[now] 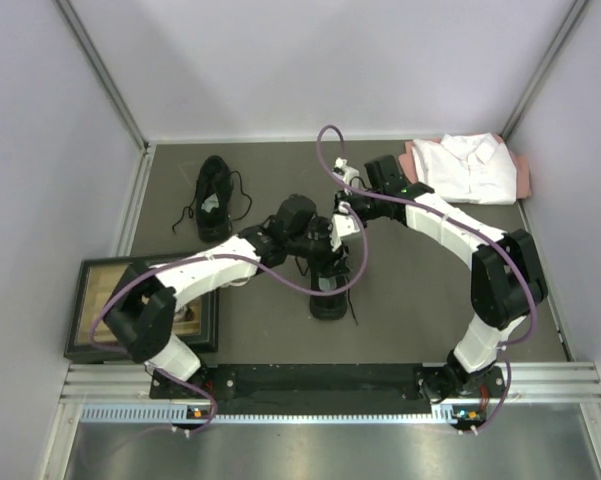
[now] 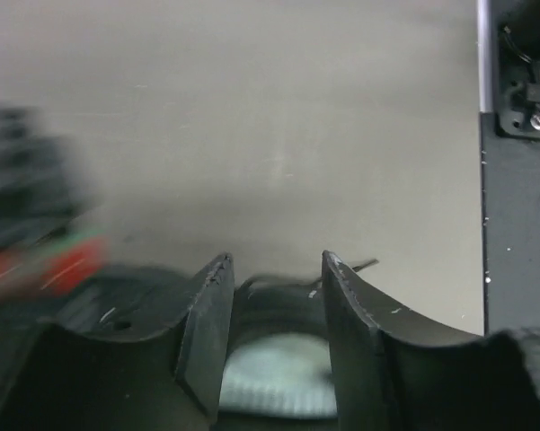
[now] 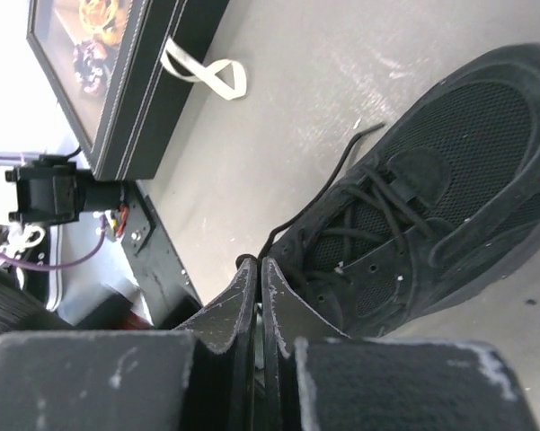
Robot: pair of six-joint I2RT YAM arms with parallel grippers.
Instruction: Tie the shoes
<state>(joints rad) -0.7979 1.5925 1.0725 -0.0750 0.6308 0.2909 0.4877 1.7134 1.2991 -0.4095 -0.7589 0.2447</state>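
One black shoe (image 1: pixel 329 283) lies in the middle of the table, heel toward me. The other black shoe (image 1: pixel 215 196), showing a pale grey insole, lies at the back left. My left gripper (image 1: pixel 323 243) is open over the middle shoe. In the left wrist view its fingers (image 2: pixel 274 260) straddle the shoe's opening, with the pale insole (image 2: pixel 278 373) and a thin lace (image 2: pixel 283 280) between them. My right gripper (image 1: pixel 346 214) hovers just behind that shoe. In the right wrist view it (image 3: pixel 258 262) is shut on a black lace (image 3: pixel 328 184) that runs to the shoe (image 3: pixel 449 171).
A black-framed picture box (image 1: pixel 145 305) lies at the front left, also in the right wrist view (image 3: pixel 117 72). A folded white shirt (image 1: pixel 470 165) lies on a pink cloth at the back right. The black base rail (image 1: pixel 310 380) runs along the near edge.
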